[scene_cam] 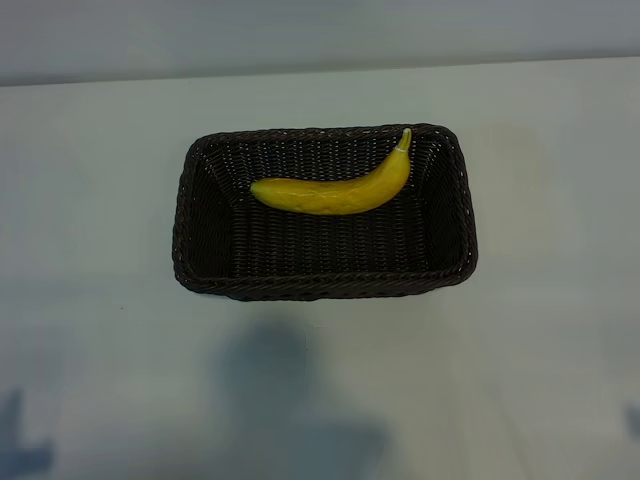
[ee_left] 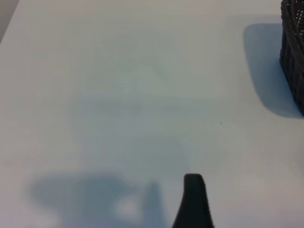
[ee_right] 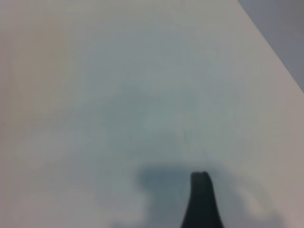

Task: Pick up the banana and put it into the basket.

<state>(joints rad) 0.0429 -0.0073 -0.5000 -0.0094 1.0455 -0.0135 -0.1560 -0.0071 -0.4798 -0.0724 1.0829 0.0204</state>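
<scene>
Neither arm is seen whole in any view. In the exterior view only a blurred shadow of each shows at the lower corners of the table (scene_cam: 90, 330), too little to read. The left wrist view shows a single dark fingertip of the left gripper (ee_left: 194, 202) at the frame edge, over bare table; its partner is cut off. The right wrist view likewise shows one dark fingertip of the right gripper (ee_right: 202, 199), hanging above its own shadow. With one finger visible per side the gap cannot be seen directly; by the record both sets of jaws stand spread wide, and nothing lies between them.

The left wrist view catches only a corner of the basket (ee_left: 293, 52), a strip of dark woven wall with its shadow on the table. The right wrist view shows no basket at all.

The exterior view alone shows the contents. The basket (scene_cam: 200, 275) sits mid-table, rectangular, dark brown weave, sloping sides. The banana (scene_cam: 335, 190) lies inside it on the floor, toward the far wall, curved, yellow, pale green stem tip pointing up toward the far right corner.
</scene>
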